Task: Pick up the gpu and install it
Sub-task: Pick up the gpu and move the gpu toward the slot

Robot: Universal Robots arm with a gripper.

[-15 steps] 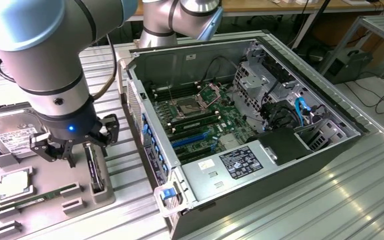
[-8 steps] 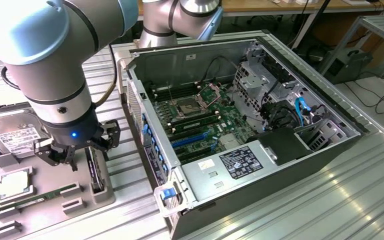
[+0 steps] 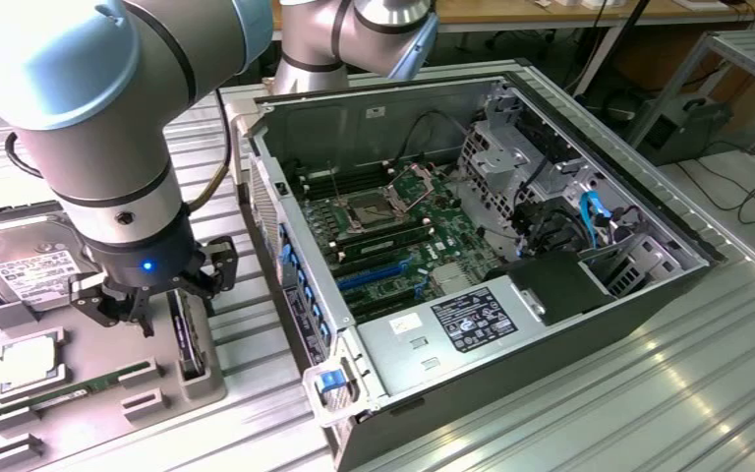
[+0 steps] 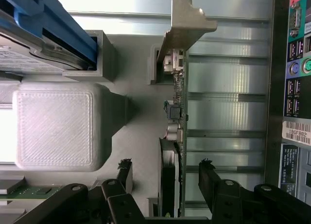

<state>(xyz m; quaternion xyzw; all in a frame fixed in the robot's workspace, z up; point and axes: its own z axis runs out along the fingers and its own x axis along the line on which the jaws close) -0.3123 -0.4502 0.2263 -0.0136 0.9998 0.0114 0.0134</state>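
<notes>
- Exterior view: the gripper (image 3: 154, 300) hangs low over the grey parts holder (image 3: 201, 393) at the exterior view's left, jaws spread wide and empty.
- Exterior view: the gpu (image 3: 190, 339) stands on edge in a slot on the holder's side nearest the computer case (image 3: 509, 403). It is seated in the slot, not yet lifted.
- Exterior view: the hard drive (image 3: 24, 265) and the memory stick (image 3: 83, 385) occupy other bays of the holder. Neither is the target.
- Wrist view: the gpu (image 4: 179, 112) appears edge-on and upright, with its silvery bracket (image 4: 187, 25) at the far end.
- Wrist view: the gripper (image 4: 166, 168) straddles the card, with one of its fingers (image 4: 210, 178) on each face. A gap shows on both sides and no contact is visible.
- Step in hand, as judged: alignment for the grasp.
  - Centre the card between the jaws; the gap looks narrower on the face toward the case than on the fan face.
  - Keep the wrist square to the card so both pads meet it flat.
  - Keep the pads clear of the bracket and the small components along the edge.
</notes>
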